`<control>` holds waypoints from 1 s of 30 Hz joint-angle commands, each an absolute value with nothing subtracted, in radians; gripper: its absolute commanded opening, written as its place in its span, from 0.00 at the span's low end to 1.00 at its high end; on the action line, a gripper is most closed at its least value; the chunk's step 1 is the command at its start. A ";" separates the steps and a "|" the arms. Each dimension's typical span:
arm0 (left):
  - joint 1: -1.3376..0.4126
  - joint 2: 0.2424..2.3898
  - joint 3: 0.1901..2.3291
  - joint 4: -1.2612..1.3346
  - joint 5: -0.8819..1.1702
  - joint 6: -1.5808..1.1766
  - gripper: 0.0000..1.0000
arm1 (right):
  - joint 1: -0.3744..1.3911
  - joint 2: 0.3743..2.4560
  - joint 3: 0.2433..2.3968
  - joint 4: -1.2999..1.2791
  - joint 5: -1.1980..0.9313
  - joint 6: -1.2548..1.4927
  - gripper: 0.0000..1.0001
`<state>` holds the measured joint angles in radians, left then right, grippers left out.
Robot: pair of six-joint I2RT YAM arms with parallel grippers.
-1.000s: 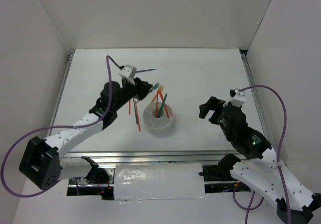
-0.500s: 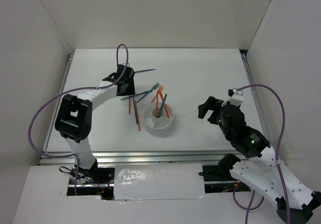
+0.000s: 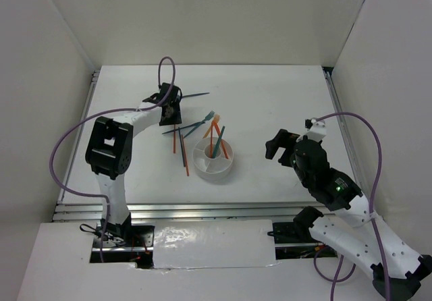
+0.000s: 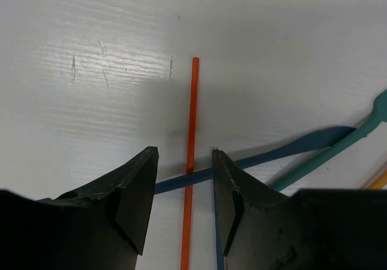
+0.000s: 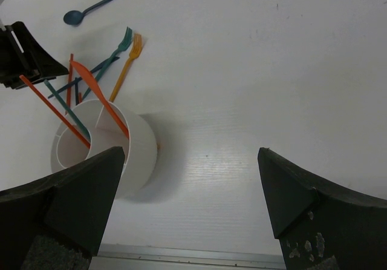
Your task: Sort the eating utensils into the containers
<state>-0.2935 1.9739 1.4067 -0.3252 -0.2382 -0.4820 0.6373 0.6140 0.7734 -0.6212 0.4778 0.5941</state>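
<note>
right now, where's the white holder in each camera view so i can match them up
Top external: white holder sits mid-picture, slightly left of centre.
Left wrist: not in it.
Right wrist: the holder is at lower left, with utensils standing inside.
Shared landmark: the teal fork lying just beyond the holder; the teal handle at the left wrist view's right side is likely the same fork.

A white table (image 3: pixel 283 98) sits boxed in by plain white walls (image 3: pixel 216 17) under even light.

White holder (image 5: pixel 139 155); orange chopstick (image 4: pixel 192 112); blue spoon (image 5: pixel 74 18); teal fork (image 5: pixel 125 40); orange fork (image 5: pixel 136 41); white table (image 5: pixel 242 70).
</note>
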 commanded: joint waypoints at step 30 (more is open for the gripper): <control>-0.264 1.789 1.385 -0.347 -0.466 -0.431 0.00 | 0.647 0.603 0.833 -0.617 0.471 0.603 1.00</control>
<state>-0.2615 1.9213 1.3777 -0.3573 -0.3244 -0.4675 0.6380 0.6178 0.7921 -0.6216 0.4717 0.5941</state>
